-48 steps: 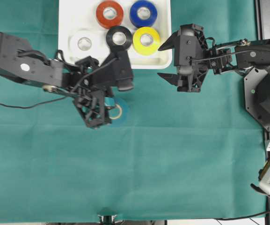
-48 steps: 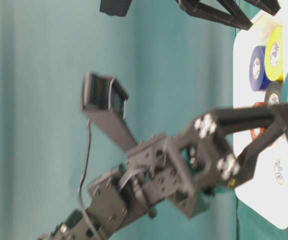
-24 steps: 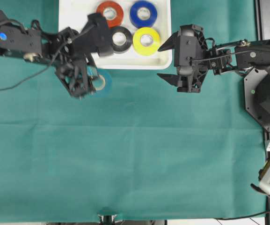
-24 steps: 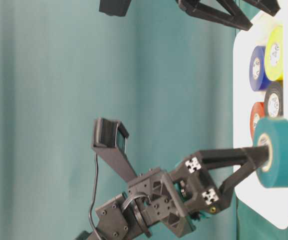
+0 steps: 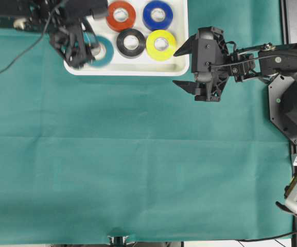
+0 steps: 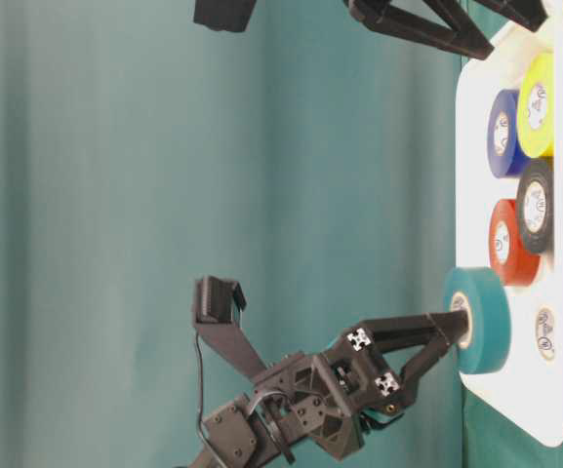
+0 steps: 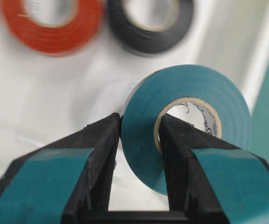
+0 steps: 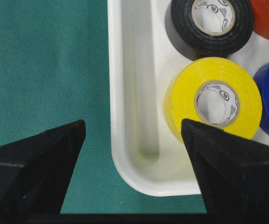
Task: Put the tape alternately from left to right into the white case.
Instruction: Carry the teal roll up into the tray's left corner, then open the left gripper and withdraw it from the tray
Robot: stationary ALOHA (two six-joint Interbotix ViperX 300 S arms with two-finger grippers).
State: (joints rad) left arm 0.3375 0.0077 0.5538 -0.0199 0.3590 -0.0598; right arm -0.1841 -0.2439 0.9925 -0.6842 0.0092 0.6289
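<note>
Clearly, the teal roll (image 5: pixel 101 50) was held by the left end effector (image 5: pixel 86 47), one finger passed through the pale core and the other pressed on the outer band, so the roll was pinched through its wall and carried above the near-left part of the white case (image 5: pixel 138 69). From the table-level view the teal roll (image 6: pixel 483 321) appeared to hang over the white roll (image 6: pixel 544 333), which lay flat beneath it in the case. Judged from this, a good placement would call for the roll to be lowered until level before the jaws were spread, and for a decision on whether it was meant to be stacked or set in a free spot. The orange-red roll (image 5: pixel 120 15), black roll (image 5: pixel 131 41), yellow roll (image 5: pixel 161 44) and blue roll (image 5: pixel 157 14) were already seated in the case, close together, so little room was left beside them. The right end effector (image 5: pixel 180 67) was held wide and empty just beside the case's right rim, near the yellow roll, above the green cloth on the table (image 5: pixel 138 170).
</note>
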